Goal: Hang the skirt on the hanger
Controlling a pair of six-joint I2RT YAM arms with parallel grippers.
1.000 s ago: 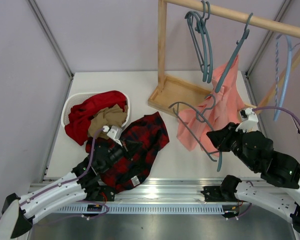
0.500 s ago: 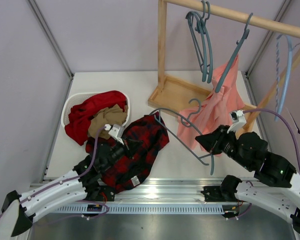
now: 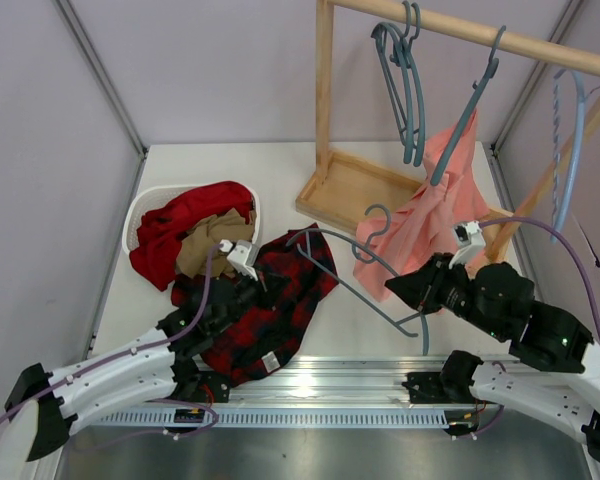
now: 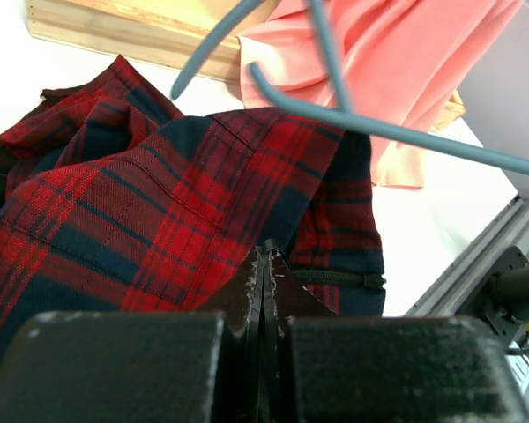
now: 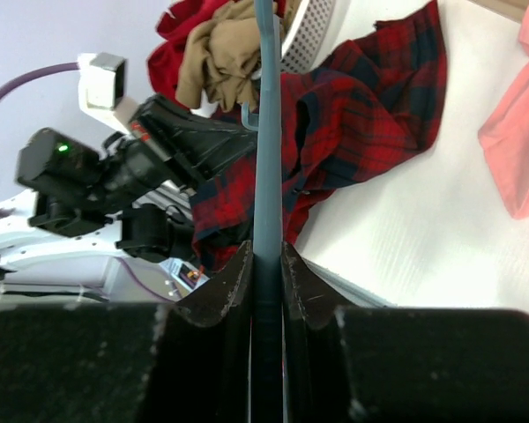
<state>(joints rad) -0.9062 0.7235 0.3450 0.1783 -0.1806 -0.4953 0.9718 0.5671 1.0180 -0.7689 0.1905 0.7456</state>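
My left gripper point(image 4: 263, 257) is pinched shut on a fold of the skirt point(image 4: 150, 211), I'd say to raise an edge (the rest lies on the table point(image 3: 280, 170) beside the basket point(image 3: 137, 210)). My right gripper point(image 5: 267, 256) clamps the hanger point(image 5: 264, 132) by one arm, its far end reaching over the plaid, ready to slide in

Open tabletop point(image 3: 210, 165): far strip behind white perforated basket point(image 3: 140, 205).
Middle: crossed by thin slate-blue plastic hanger point(image 5: 266, 132), spanning right end effector point(image 5: 266, 256) to red-and-black plaid skirt point(image 3: 280, 290).
Right: blocked by wooden rack base point(image 3: 345, 185) and hanging salmon-pink garment point(image 3: 430, 220).
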